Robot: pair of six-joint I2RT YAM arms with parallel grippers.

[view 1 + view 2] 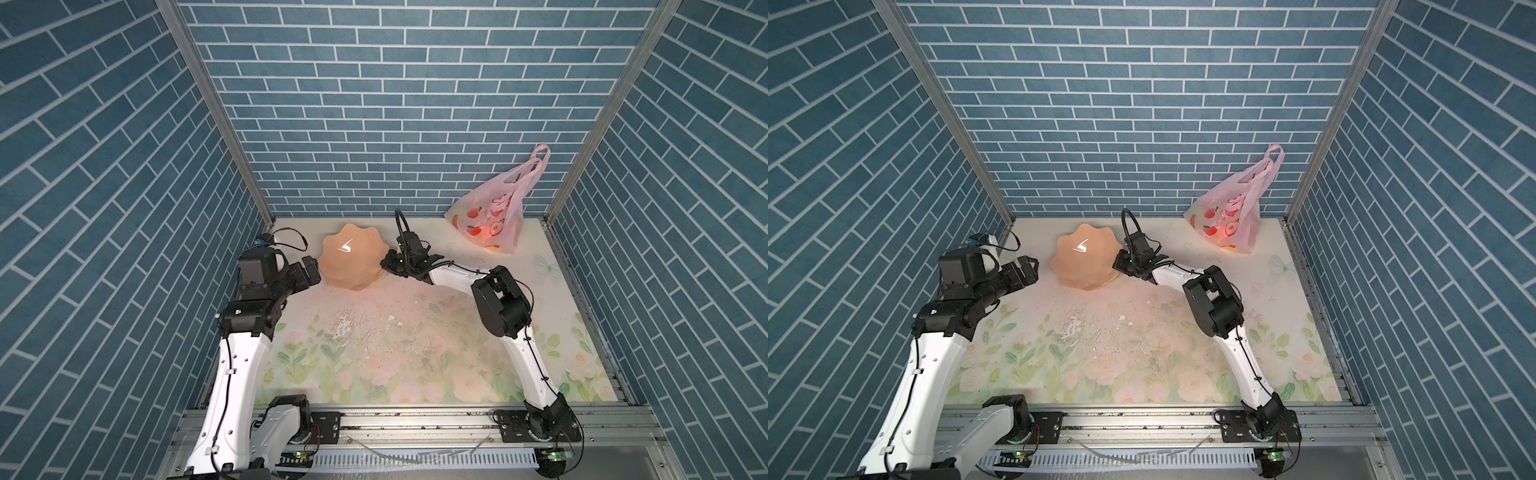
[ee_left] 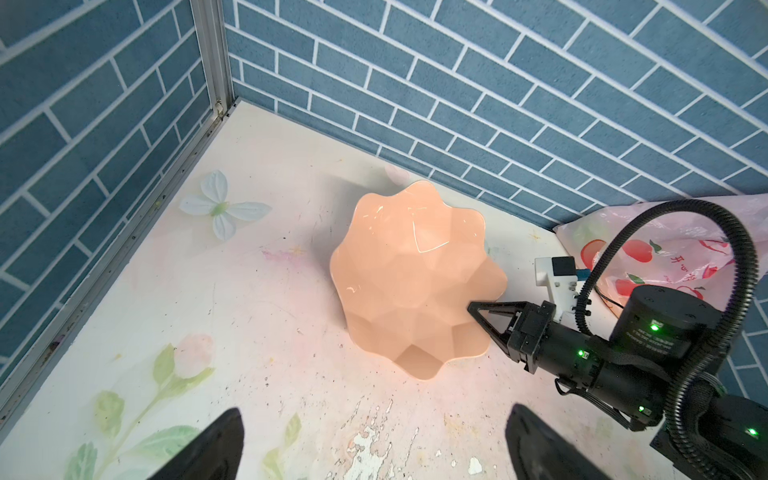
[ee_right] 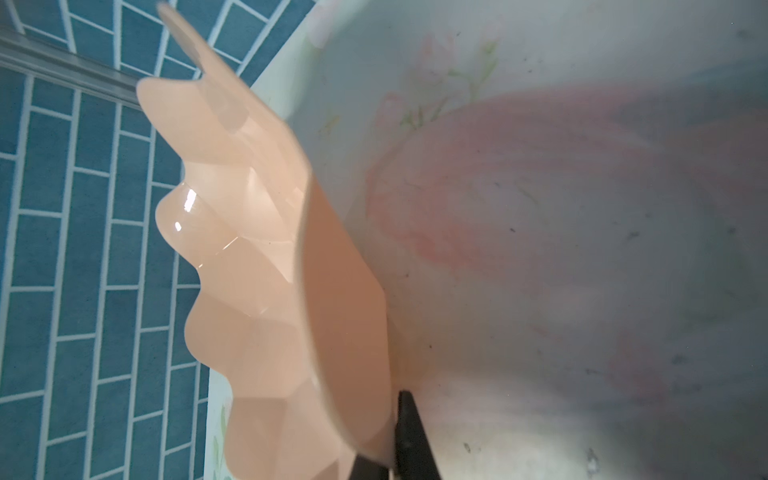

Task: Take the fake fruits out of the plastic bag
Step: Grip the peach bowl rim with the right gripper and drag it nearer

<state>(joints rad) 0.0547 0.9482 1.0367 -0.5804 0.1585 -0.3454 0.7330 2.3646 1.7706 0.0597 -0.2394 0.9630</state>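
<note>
Pale-pink translucent film, crinkled and printed with red fruit pictures: the plastic bag [image 1: 492,222] stands at the far right corner of the table [image 1: 415,340], against the back wall. Its two loop handles are drawn upward together. A red glow shows through the lower film, but the contents cannot be told from the print. In both top views the bag sits well apart from both arms.

Right gripper [image 1: 387,263]: jaws closed on the rim of the peach scalloped bowl [image 1: 353,266], one finger on each side of its wall in the right wrist view.

Left gripper [image 1: 311,272]: jaws spread wide, holding nothing, just beside the bowl's opposite side.
</note>
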